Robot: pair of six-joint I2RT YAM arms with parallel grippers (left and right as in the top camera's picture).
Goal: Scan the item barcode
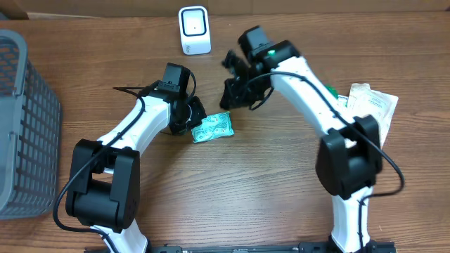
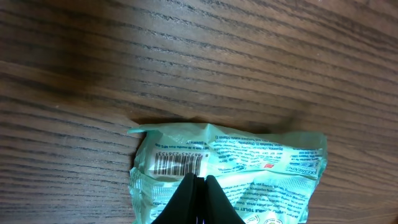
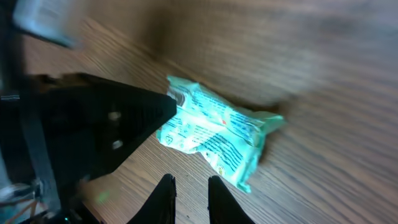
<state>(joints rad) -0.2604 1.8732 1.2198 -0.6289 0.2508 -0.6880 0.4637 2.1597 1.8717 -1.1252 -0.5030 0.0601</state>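
Operator: How do the pincers stand?

Observer: The left gripper [image 2: 198, 182] is clenched, its two black fingers pressed together into a single point. That point rests on the crinkled mint-green plastic packet [image 2: 261, 168], just beside the printed black barcode [image 2: 177, 163]. Whether a fold of the film is nipped between the fingers, I cannot tell. The right gripper [image 3: 191, 182] has a narrow gap between its fingers and nothing in that gap.

Operator: And where is everything, taken from the scanner?

Observer: The small white box scanner with a dark-rimmed window [image 1: 194, 29] stands at the far side of the brown wooden table [image 1: 267, 197]. The packet lies on the wood on the robot's side of the scanner, well apart from it, with the barcode facing upward. The right gripper hangs between the scanner and the packet. A grey mesh basket [image 1: 28, 126] sits far to the scanner's left. A heap of pale wrapped packets [image 1: 371, 102] lies far to its right.

Operator: So how far along is the job?

Observer: Not far, I judge. The barcode is exposed and one gripper is on the packet. The packet is not lifted, though, and the code is not turned to the scanner's window. What is left is a sure grip, the carry to the scanner, and presenting the code.
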